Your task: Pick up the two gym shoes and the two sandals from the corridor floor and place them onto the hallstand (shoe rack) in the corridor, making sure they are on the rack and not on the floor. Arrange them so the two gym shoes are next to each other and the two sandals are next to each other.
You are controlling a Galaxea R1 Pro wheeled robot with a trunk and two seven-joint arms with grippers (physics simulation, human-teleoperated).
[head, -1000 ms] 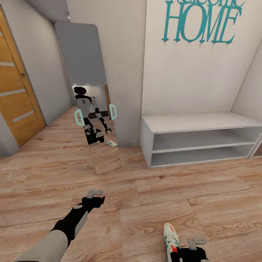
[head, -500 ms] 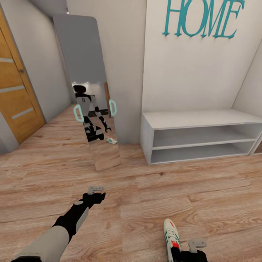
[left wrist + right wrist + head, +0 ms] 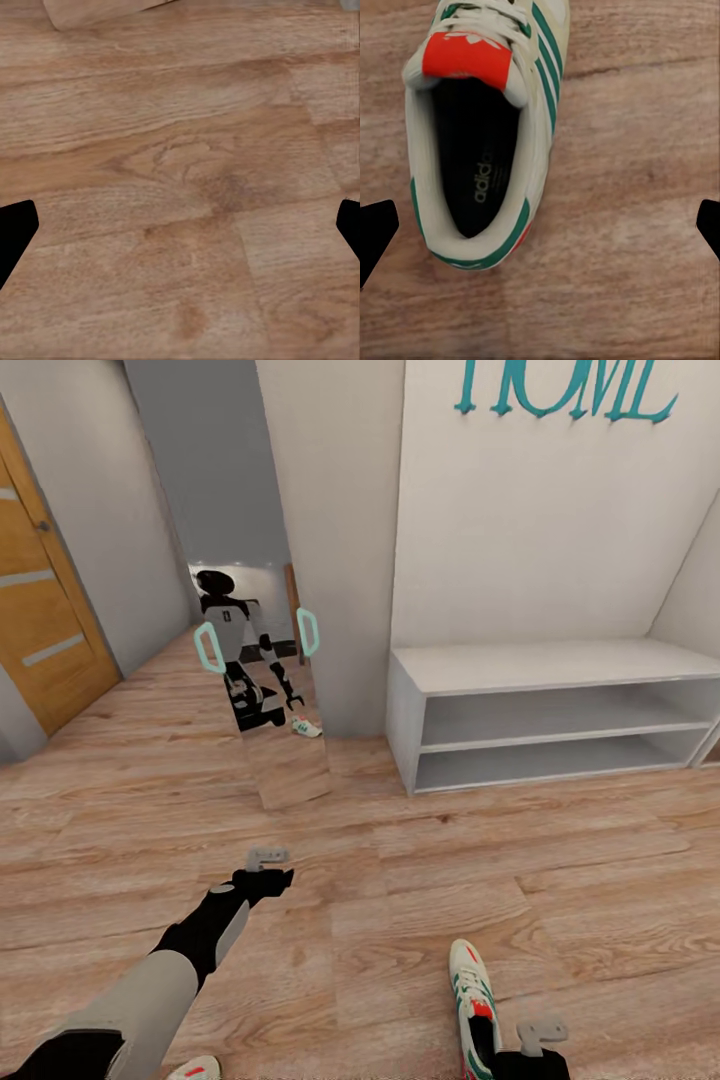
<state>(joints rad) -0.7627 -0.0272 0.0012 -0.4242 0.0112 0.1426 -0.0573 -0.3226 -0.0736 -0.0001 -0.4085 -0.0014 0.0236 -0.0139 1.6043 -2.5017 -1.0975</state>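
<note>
One cream-white gym shoe with green stripes lies on the plank floor at the bottom of the head view. In the right wrist view this gym shoe shows its red tongue label and dark opening. My right gripper hovers just right of its heel, open, with its fingertips wide apart and the heel between them, off to one side. The tip of a second gym shoe peeks in at the bottom edge. My left gripper hangs open over bare floor. The sandals are out of view.
The plain low white two-shelf hallstand stands against the right wall under teal lettering. A tall mirror leans on the wall corner and reflects the robot. A wooden door is at the left, with corridor floor running back beside it.
The whole picture has shifted upward, so the camera has tilted down. The second gym shoe's tip has come into view at the bottom edge. Both arms hold about the same pose.
</note>
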